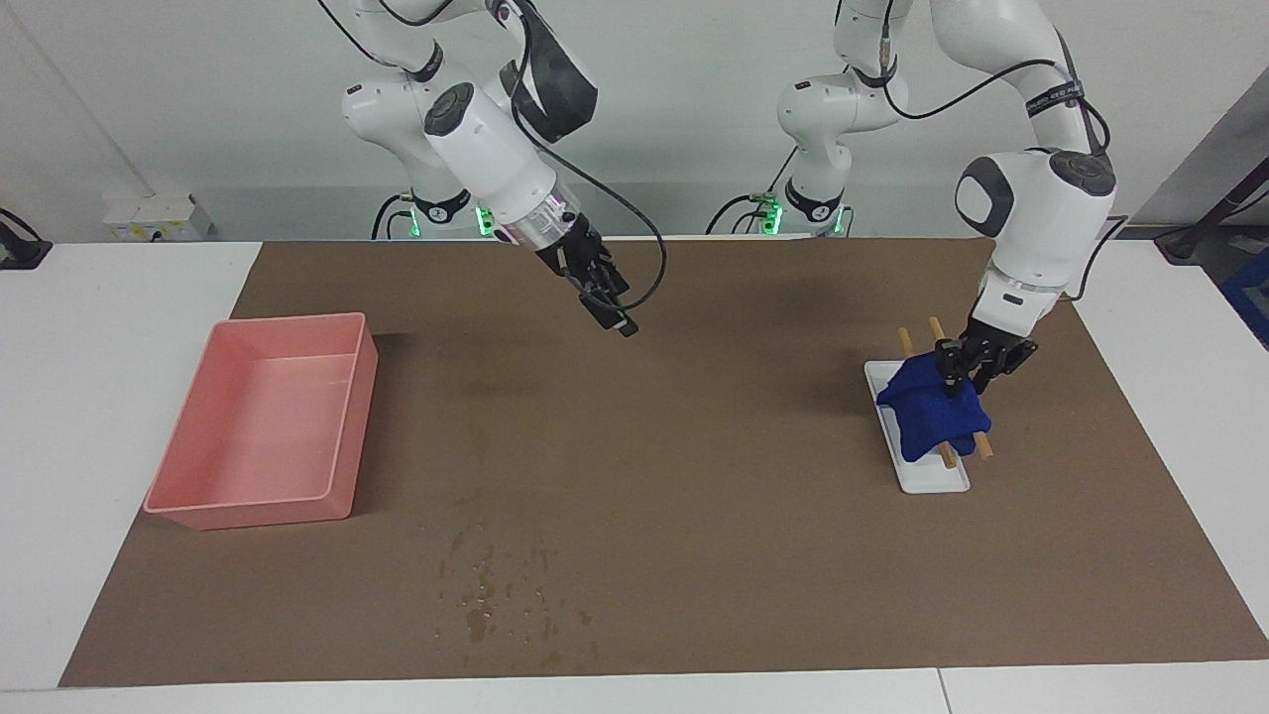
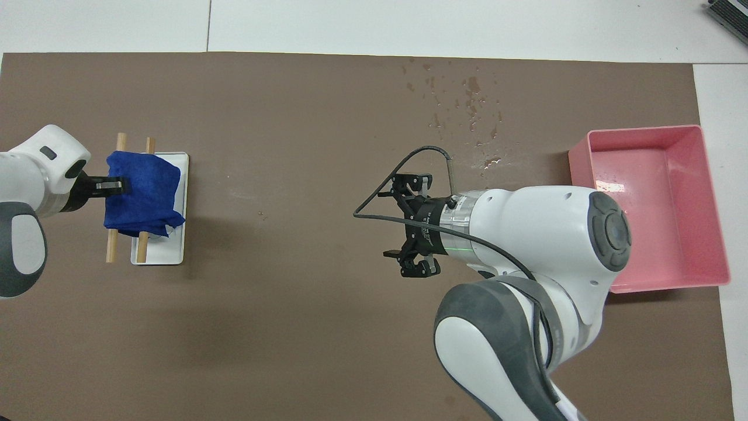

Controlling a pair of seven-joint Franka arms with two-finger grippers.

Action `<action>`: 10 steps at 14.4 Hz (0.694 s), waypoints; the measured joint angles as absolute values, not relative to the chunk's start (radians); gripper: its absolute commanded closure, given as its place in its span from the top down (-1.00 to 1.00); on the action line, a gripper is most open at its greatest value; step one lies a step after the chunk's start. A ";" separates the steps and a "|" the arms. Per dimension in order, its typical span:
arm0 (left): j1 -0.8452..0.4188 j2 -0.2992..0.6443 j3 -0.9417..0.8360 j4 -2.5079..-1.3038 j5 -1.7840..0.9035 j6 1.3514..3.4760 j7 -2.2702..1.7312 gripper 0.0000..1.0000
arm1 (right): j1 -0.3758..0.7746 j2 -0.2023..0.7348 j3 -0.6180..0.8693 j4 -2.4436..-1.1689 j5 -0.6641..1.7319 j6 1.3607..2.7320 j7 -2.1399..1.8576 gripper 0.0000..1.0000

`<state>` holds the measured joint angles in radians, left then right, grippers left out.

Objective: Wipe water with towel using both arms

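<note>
we place the left gripper (image 1: pixel 970 375) on the towel (image 1: pixel 932 415), which lies draped over two sticks (image 1: pixel 942 451) on a white tray (image 1: pixel 937 478) near the mat's (image 1: pixel 753 416) edge at the left arm's end. whether its jaws grip the cloth, we cannot tell. the right gripper (image 2: pixel 409 225) hangs over mid-mat with jaws spread, holding nothing. the water (image 1: pixel 496 590) sits unwiped at the mat's edge farthest from the robots (near the pink bin (image 1: pixel 263 431)). in our judgement lifting, carrying and wiping all remain.
</note>
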<state>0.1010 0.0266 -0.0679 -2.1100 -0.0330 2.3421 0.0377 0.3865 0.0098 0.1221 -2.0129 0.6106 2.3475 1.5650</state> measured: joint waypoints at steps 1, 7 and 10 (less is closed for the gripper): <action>0.101 0.027 -0.068 -2.110 -0.033 2.342 0.038 -0.29 | 0.389 0.010 0.122 -2.013 0.611 2.348 1.565 1.00; 0.101 0.026 -0.067 -2.106 -0.032 2.343 0.040 -1.00 | 0.390 0.010 0.122 -2.013 0.611 2.348 1.565 1.00; 0.101 0.026 -0.067 -2.106 -0.032 2.343 0.040 -1.00 | 0.390 0.010 0.122 -2.013 0.611 2.348 1.565 1.00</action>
